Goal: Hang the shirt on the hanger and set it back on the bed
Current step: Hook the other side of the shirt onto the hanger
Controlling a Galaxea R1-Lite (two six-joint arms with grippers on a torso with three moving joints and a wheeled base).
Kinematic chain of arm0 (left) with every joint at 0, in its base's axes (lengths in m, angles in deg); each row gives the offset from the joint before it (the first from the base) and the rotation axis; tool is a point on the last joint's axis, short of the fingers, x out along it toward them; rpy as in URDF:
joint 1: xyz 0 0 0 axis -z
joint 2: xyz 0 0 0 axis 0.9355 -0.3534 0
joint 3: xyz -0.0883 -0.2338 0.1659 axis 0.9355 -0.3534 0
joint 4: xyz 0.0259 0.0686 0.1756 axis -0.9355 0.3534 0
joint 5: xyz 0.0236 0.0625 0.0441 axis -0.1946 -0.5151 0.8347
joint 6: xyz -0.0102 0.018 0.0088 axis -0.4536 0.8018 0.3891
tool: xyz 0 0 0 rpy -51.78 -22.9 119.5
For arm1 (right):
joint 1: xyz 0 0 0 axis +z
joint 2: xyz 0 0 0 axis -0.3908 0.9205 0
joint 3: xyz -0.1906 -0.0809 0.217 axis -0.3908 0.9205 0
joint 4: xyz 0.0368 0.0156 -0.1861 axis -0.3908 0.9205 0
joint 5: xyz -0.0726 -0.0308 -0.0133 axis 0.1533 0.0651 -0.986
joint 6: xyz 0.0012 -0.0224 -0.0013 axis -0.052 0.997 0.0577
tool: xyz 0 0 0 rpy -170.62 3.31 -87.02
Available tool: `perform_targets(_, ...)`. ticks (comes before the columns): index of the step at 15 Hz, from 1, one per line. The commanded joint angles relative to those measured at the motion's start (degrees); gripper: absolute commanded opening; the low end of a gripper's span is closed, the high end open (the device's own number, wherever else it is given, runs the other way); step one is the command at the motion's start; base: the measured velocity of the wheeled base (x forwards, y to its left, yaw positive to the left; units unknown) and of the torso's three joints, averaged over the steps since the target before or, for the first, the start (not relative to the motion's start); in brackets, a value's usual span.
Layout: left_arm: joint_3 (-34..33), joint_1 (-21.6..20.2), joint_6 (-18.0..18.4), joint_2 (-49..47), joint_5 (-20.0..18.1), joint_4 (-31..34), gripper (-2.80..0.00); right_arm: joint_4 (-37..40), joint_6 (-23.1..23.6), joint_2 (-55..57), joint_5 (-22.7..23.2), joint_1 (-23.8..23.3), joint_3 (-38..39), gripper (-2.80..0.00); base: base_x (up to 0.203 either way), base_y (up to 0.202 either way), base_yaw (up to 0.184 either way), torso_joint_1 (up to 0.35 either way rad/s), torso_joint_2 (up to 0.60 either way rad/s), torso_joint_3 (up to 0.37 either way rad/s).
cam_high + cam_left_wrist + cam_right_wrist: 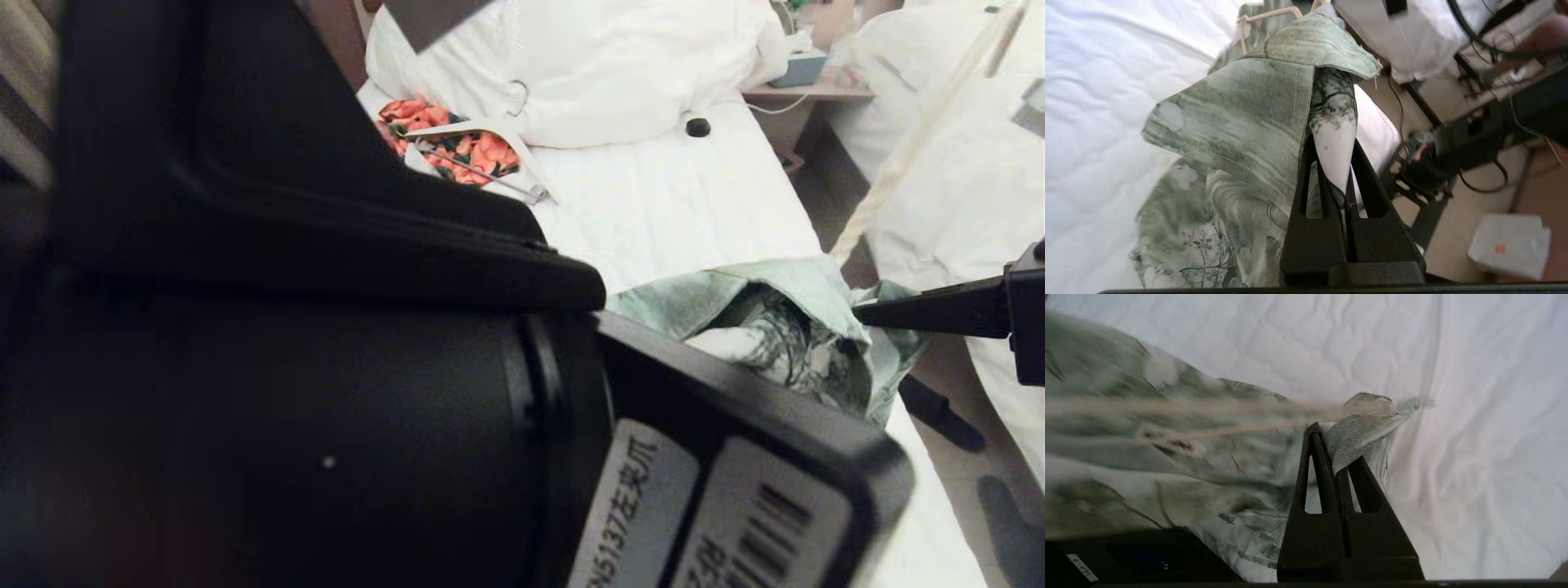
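The green-and-white shirt [775, 322] is bunched at the near right edge of the bed [678, 204]. My left gripper [1333, 143] is shut on a fold of the shirt [1241, 122] with a white flower on it. In the head view the left arm [326, 367] fills the left and bottom and hides that grip. My right gripper [861, 314] reaches in from the right. The right gripper [1335, 445] is shut on a pale green edge of the shirt [1363, 428]. The thin cream hanger [1267, 15] pokes out by the collar. The hanger [922, 131] slants up to the right.
An orange-and-black floral garment [478, 151] on a thick white hanger [539, 167] lies by the big pillows [612, 65]. A small black object [698, 126] sits on the sheet. A second white bed [939, 180] and a nightstand [808, 88] stand at right. A white box [1511, 245] lies on the floor.
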Motion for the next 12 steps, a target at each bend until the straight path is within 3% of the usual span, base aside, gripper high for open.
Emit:
perform_targets(1,0.5,-1.1,-0.1,0.3,0.5,0.1,-2.8,0.3,-0.9,-0.1,0.0,-0.2,1.1,-2.8,0.0,0.0,0.0,0.0,0.0,0.0)
perform_targets(3,0.4,-3.3,-0.2,0.3,0.6,-0.5,-2.8,1.8,-4.3,0.4,-0.1,-1.7,1.3,-2.8,0.0,0.0,0.0,0.0,0.0,0.0)
perform_targets(8,1.0,-5.8,-0.2,0.7,0.6,-0.8,-2.8,7.1,-7.0,5.0,-0.1,-8.0,1.0,-2.8,0.0,0.0,0.0,0.0,0.0,0.0)
perform_targets(12,1.1,-5.8,-0.4,1.5,0.6,-0.7,-2.8,7.0,-6.6,9.8,0.5,-13.4,0.0,-2.8,0.0,0.0,0.0,0.0,0.0,0.0)
